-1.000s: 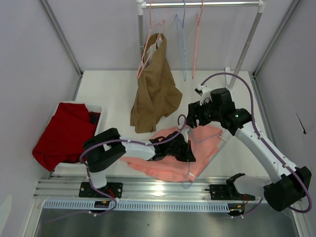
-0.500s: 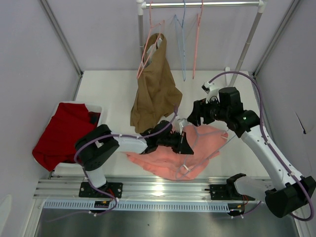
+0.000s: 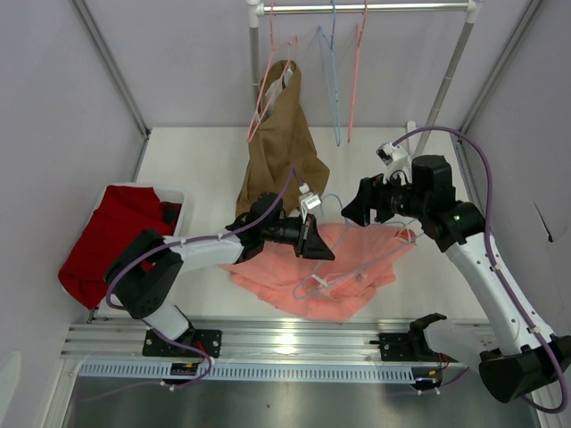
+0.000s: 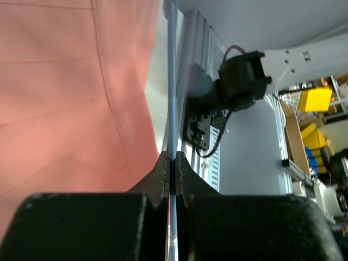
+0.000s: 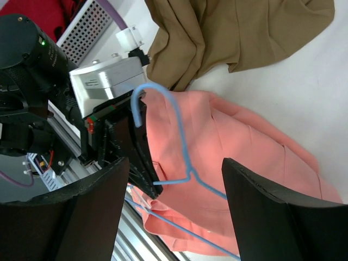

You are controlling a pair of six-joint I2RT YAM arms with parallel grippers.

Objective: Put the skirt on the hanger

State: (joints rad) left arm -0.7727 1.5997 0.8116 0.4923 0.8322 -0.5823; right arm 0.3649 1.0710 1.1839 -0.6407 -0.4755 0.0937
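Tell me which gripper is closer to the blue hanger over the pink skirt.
Left. The left gripper is shut on the hanger; the right gripper is open near its hook, not holding it.

**Hanger over skirt, R wrist cam**

Pale-blue hanger (image 5: pixel 190 173) sits over the skirt (image 5: pixel 239 179), hook at skirt's upper-left edge. L gripper (image 5: pixel 147 174) at skirt's left edge, black fingers closed on hanger wire. Brown garment (image 5: pixel 234 38) above skirt, meeting it. R gripper (image 5: pixel 175 163) fingers wide apart, right one in front of skirt.

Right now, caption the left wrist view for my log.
Left gripper shut on the pale-blue hanger wire, salmon skirt filling the left of frame.
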